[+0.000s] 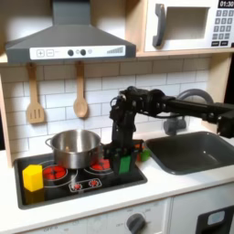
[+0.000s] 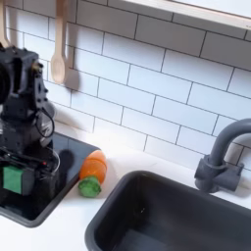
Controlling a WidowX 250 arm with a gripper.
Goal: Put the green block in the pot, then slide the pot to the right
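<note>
My gripper [image 1: 122,163] hangs low over the right edge of the black stovetop [image 1: 87,183] in the first exterior view, a little below the middle of the frame, with my dark arm [image 1: 174,103] reaching in from the right side. The green block [image 1: 123,165] sits between my fingertips there, and my fingers are clamped on it. In the second exterior view my gripper [image 2: 14,176] is at the far left edge of the frame, lower left, and the green block [image 2: 12,178] shows as a bright square pinched between the dark fingers, close above the stovetop [image 2: 54,172].

The pot [image 1: 75,146] stands at the left-centre of the first exterior view on the stovetop, upright and mouth up, just left of my gripper and apart from it. A yellow block [image 1: 33,176] sits at the lower left of the stovetop. In the second exterior view an orange-and-green toy vegetable [image 2: 93,173] lies on the counter between stovetop and sink [image 2: 167,216]
</note>
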